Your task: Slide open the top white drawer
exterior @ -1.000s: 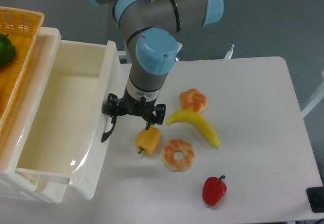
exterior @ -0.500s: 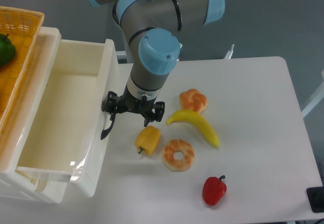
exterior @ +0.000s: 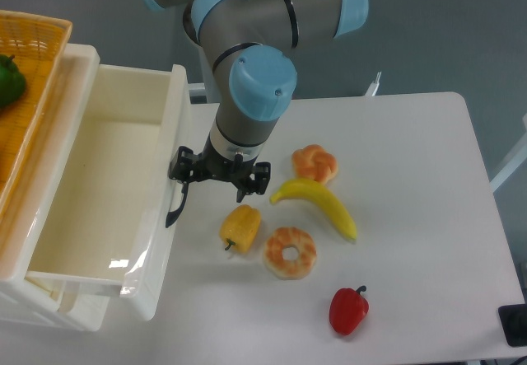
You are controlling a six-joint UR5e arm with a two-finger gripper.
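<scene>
- White tabletop (exterior: pixel 412 175) against grey wall; top white drawer (exterior: pixel 107 208) stands pulled out.
- Arm reaches down; gripper (exterior: pixel 219 180) beside black handle (exterior: pixel 174 208), jaw state unclear.

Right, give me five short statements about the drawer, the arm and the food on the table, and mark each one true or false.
1. The glossy cream-white top drawer is pulled out, its inside showing. True.
2. That drawer holds a yellow banana. False: its inside looks empty; the curved yellow banana lies on the white table.
3. The black two-finger gripper sits beside the drawer's curved black handle. True.
4. The red bell pepper lies in the orange wicker basket. False: it lies on the table near the front edge.
5. The yellow bell pepper lies just below the gripper, left of the glazed ring doughnut. True.
</scene>
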